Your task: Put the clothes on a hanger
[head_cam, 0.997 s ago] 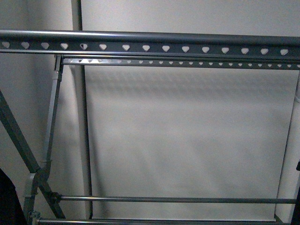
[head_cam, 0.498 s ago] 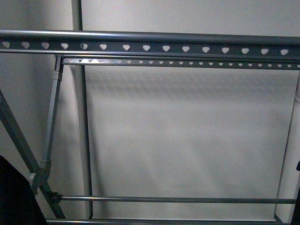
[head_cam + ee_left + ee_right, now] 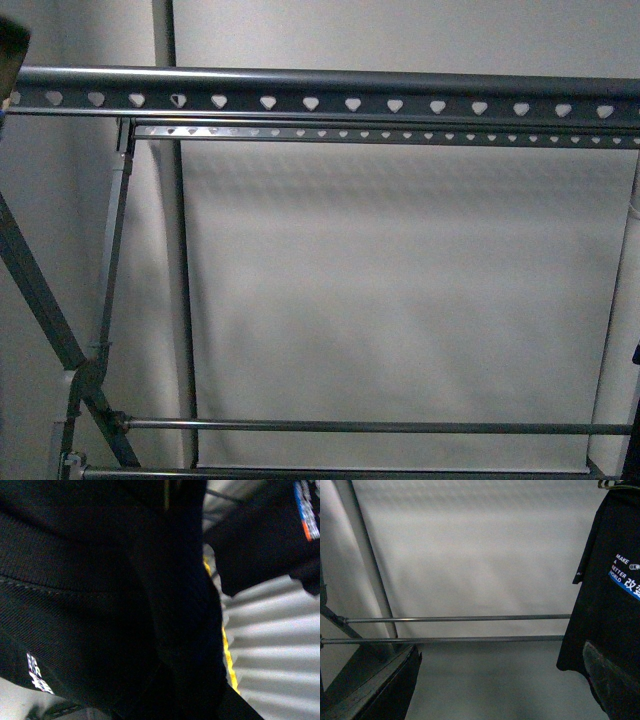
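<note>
The black T-shirt [image 3: 100, 595] fills the left wrist view, with its ribbed collar band across it. A small white print [image 3: 38, 673] and a white, blue and orange print [image 3: 306, 510] show on it. My left gripper is shut on this cloth, and its fingers are hidden under it. In the right wrist view the T-shirt [image 3: 607, 615] hangs at one side with its white and blue print [image 3: 626, 576] showing and a tan edge at its top. My right gripper [image 3: 495, 690] is open and empty beside the shirt, and one finger [image 3: 612, 680] overlaps the hem.
A grey drying rack fills the front view. Its top rail [image 3: 330, 90] has a row of heart-shaped holes, and a second rail [image 3: 380, 132] lies behind it. Low cross rods [image 3: 350, 426] [image 3: 455, 618] span it, and slanted legs [image 3: 40, 300] stand at the left. A yellow strip [image 3: 228, 655] edges the cloth.
In the front view the dark shape at the lower left grew, then left that corner. A dark shape now shows at the top left corner by the rail.
</note>
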You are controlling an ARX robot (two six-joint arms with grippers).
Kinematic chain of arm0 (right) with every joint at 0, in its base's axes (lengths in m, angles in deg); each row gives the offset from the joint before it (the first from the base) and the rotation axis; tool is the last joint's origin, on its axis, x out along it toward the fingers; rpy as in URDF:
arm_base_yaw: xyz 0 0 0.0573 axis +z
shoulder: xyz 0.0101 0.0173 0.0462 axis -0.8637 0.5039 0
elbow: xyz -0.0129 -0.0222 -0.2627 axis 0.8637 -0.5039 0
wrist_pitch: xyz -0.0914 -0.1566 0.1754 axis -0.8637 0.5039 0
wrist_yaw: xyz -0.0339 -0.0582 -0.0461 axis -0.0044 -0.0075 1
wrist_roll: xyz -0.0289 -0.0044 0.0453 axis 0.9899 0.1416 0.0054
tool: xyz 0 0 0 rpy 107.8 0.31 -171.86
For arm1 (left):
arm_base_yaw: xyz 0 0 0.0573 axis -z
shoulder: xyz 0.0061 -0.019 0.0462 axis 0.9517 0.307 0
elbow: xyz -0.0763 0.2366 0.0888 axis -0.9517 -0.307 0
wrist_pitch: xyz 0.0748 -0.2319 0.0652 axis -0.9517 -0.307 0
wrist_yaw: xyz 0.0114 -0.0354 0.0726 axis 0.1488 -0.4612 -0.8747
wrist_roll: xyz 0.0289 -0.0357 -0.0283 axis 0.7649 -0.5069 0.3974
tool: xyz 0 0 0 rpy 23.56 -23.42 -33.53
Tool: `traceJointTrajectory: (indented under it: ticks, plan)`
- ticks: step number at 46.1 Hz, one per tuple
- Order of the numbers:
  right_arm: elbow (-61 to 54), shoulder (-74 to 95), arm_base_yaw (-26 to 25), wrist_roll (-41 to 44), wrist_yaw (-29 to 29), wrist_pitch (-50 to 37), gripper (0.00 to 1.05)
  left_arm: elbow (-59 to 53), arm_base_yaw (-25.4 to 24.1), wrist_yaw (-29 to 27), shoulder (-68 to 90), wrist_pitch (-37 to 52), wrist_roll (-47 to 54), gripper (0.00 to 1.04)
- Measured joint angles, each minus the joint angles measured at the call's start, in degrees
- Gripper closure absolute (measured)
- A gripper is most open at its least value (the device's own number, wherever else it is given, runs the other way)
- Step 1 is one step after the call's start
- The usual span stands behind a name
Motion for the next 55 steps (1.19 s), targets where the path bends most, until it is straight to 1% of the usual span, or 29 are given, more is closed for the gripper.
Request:
traceJointTrajectory:
  ticks: [3, 5, 6, 9, 10, 13, 18, 19, 21, 27, 33, 36, 41, 45, 52, 54, 55]
  plan:
    - [0.0, 0.0, 0.0, 0.0, 0.0, 0.0, 0.07, 1.2, 0.5, 5.0, -1.9, -5.9, 9.8, 1.01]
    - [0.0, 0.0, 0.0, 0.0, 0.0, 0.0, 0.07, 2.1, 0.7, 7.0, -1.8, -8.6, 16.0, 1.01]
    - [0.0, 0.0, 0.0, 0.0, 0.0, 0.0, 0.07, 2.4, 0.8, 7.8, -1.6, -9.3, 19.3, 1.01]
    - [0.0, 0.0, 0.0, 0.0, 0.0, 0.0, 0.07, 4.2, 0.5, 12.4, 0.6, -10.4, 33.8, 1.01]
    - [0.0, 0.0, 0.0, 0.0, 0.0, 0.0, 0.07, 4.5, 0.4, 12.8, 1.1, -10.4, 36.7, 1.01]
    - [0.0, 0.0, 0.0, 0.0, 0.0, 0.0, 0.07, 7.4, -0.2, 14.3, 4.6, -12.6, 50.7, 1.01]
    - [0.0, 0.0, 0.0, 0.0, 0.0, 0.0, 0.07, 12.6, -0.7, 15.8, 10.6, -16.7, 69.3, 1.01]
    - [0.0, 0.0, 0.0, 0.0, 0.0, 0.0, 0.07, 13.2, -0.7, 15.8, 11.4, -16.8, 70.3, 1.01]
    - [0.0, 0.0, 0.0, 0.0, 0.0, 0.0, 0.07, 15.1, -0.6, 15.6, 14.4, -15.5, 78.4, 1.01]
    - [0.0, 0.0, 0.0, 0.0, 0.0, 0.0, 0.07, 18.1, 0.5, 15.2, 19.6, -11.1, 92.9, 1.01]
    - [0.0, 0.0, 0.0, 0.0, 0.0, 0.0, 0.07, 19.8, 2.4, 14.6, 22.3, -5.9, 98.4, 1.01]
    - [0.0, 0.0, 0.0, 0.0, 0.0, 0.0, 0.07, 20.8, 4.3, 14.3, 23.8, -0.4, 100.8, 1.01]
    - [0.0, 0.0, 0.0, 0.0, 0.0, 0.0, 0.07, 20.8, 5.6, 14.3, 24.7, 7.0, 101.1, 1.01]
    - [0.0, 0.0, 0.0, 0.0, 0.0, 0.0, 0.07, 20.8, 6.1, 14.6, 24.8, 8.5, 101.1, 1.01]
    - [0.0, 0.0, 0.0, 0.0, -0.1, 0.0, 0.07, 20.8, 6.0, 14.7, 24.8, 8.7, 101.1, 1.01]
    - [0.5, 2.9, -3.9, -5.3, -13.0, -1.4, 0.07, 20.8, 6.0, 14.7, 24.8, 8.7, 101.1, 1.01]
    - [1.6, 6.9, -8.2, -8.4, -23.3, -2.4, 0.07, 20.8, 5.9, 14.6, 24.8, 8.7, 101.1, 1.01]
